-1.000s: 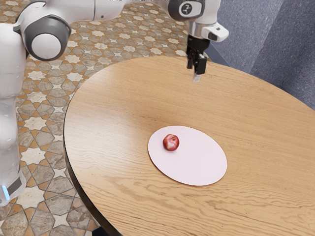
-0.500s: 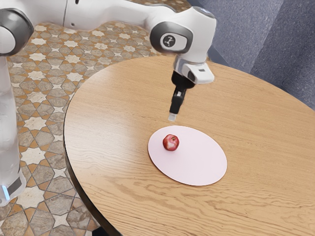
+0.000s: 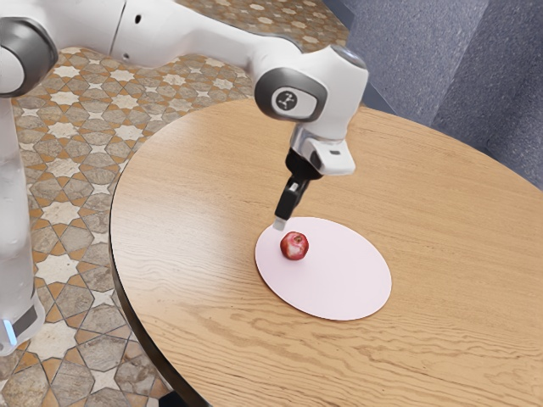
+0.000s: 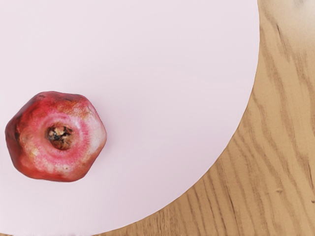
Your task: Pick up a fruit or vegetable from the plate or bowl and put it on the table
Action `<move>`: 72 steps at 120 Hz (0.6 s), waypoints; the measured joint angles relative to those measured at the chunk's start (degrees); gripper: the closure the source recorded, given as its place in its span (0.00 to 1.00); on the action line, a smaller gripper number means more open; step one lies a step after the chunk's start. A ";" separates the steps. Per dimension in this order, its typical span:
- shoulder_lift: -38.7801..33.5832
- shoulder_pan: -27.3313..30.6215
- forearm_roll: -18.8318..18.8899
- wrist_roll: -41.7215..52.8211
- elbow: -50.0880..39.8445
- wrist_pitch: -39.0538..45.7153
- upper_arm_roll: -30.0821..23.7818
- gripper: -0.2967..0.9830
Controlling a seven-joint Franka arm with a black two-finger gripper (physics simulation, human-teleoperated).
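"Item one?"

"One rounded, smooth-skinned red fruit [image 3: 294, 246], blotched pink, with a brown crown. Location: on item two, nearer its rim than its middle."

"Item two?"

"One flat, round plate [image 3: 335, 273], pale pink, material uncertain. Bears item one."

"Item three?"

"One black gripper [image 3: 280, 224] with a pale tip, slanting down close to the fruit in the exterior view. Whether it is open or closed — cannot tell. The fruit sits on the plate, and no hold on it can be made out."

"Beyond those?"

"One brown, wood-grained table [image 3: 204, 170] with a curved edge, under the plate. One white-and-grey, smooth-shelled arm [image 3: 187, 34], reaching in over it from the exterior view's left."

"Progress?"

"Approach: well advanced, I judge. Pick-up: not yet done. Placing: not yet done."

"Outstanding entries?"

"Line up over the fruit, close on it, lift, carry past the plate's rim, lower to bare wood, release. By my reckoning, most of the task is left — the approach alone is to its credit."
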 joint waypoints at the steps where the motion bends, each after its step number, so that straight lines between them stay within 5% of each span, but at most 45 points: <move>1: 0.00 0.08 0.00 0.06 -0.06 0.06 -0.01 0.23; 72: 0.29 1.25 0.17 2.52 -2.63 3.47 2.41 0.23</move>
